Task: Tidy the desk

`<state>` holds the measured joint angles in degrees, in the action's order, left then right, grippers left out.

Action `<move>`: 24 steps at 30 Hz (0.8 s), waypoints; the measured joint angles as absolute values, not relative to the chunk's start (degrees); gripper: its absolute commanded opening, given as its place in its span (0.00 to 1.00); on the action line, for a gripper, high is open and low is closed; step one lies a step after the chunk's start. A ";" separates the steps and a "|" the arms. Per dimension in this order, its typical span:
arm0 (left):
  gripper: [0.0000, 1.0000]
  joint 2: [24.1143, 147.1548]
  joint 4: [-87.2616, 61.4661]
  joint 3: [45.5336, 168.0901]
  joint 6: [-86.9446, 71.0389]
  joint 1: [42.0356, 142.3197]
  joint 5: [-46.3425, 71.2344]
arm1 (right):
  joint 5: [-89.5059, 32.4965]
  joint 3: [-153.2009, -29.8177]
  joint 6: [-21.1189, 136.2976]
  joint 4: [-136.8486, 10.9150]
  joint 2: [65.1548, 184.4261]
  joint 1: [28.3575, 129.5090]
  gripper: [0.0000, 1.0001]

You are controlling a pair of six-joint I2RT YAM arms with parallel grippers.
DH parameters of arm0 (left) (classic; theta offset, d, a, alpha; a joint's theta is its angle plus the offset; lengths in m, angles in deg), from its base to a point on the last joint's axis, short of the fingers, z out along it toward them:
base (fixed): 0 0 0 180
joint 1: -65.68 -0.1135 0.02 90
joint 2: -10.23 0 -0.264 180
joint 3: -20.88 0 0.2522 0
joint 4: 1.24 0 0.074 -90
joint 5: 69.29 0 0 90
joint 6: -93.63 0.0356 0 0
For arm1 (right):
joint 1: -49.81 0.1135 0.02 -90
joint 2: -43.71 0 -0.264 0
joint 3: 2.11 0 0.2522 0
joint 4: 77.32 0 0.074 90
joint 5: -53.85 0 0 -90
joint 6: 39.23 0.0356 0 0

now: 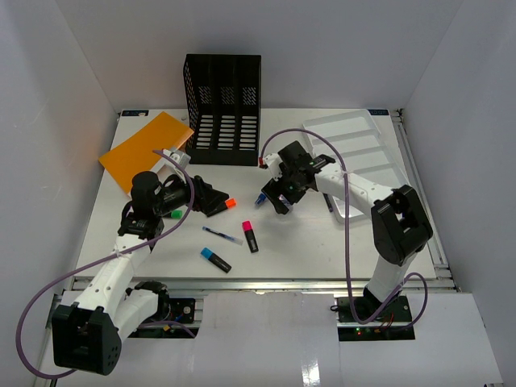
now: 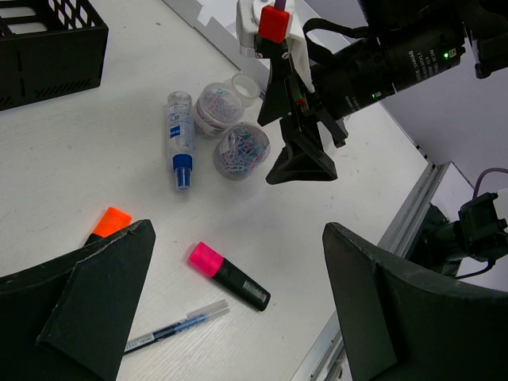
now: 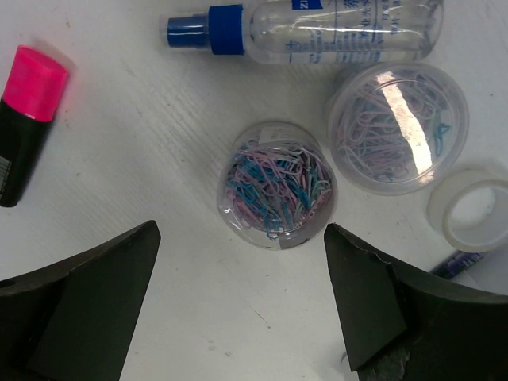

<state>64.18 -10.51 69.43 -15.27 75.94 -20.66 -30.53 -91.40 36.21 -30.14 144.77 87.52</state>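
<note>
The desk [image 1: 306, 250] is a white tabletop scattered with stationery. My left gripper [image 2: 238, 230] hovers open and holds nothing. Below it lie a pink highlighter [image 2: 228, 275] and a blue pen [image 2: 175, 326], with an orange highlighter [image 2: 109, 221] by its left finger. My right gripper [image 3: 240, 230] is open and holds nothing, just short of a clear tub of coloured paperclips [image 3: 276, 184]. Beyond that tub are a second paperclip tub [image 3: 398, 127], a spray bottle [image 3: 317, 32] lying on its side, and a tape roll [image 3: 476, 210]. From above, the left gripper [image 1: 211, 199] and right gripper [image 1: 278, 197] face each other mid-desk.
A black mesh file holder [image 1: 223, 109] stands at the back, with an orange folder [image 1: 145, 149] at the back left and a white compartmented tray [image 1: 355, 153] at the back right. A blue highlighter [image 1: 215, 260] and a green one [image 1: 175, 214] lie nearer the front. A metal rail [image 1: 266, 282] runs along the near edge.
</note>
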 measured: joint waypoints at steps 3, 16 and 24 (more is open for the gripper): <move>0.98 64.19 -10.51 69.43 -15.25 75.94 -20.66 | -32.84 -91.40 37.42 -31.09 145.54 87.86 0.92; 0.98 64.20 -10.63 69.43 -14.85 75.94 -20.57 | -37.56 -92.11 39.91 -31.84 151.94 88.19 0.99; 0.98 64.28 -10.73 69.43 -14.79 75.94 -20.42 | -37.28 -94.45 40.10 -32.14 152.96 88.24 0.88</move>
<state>64.28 -10.73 69.43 -14.79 75.94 -20.42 -37.28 -94.45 40.10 -32.14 152.96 88.24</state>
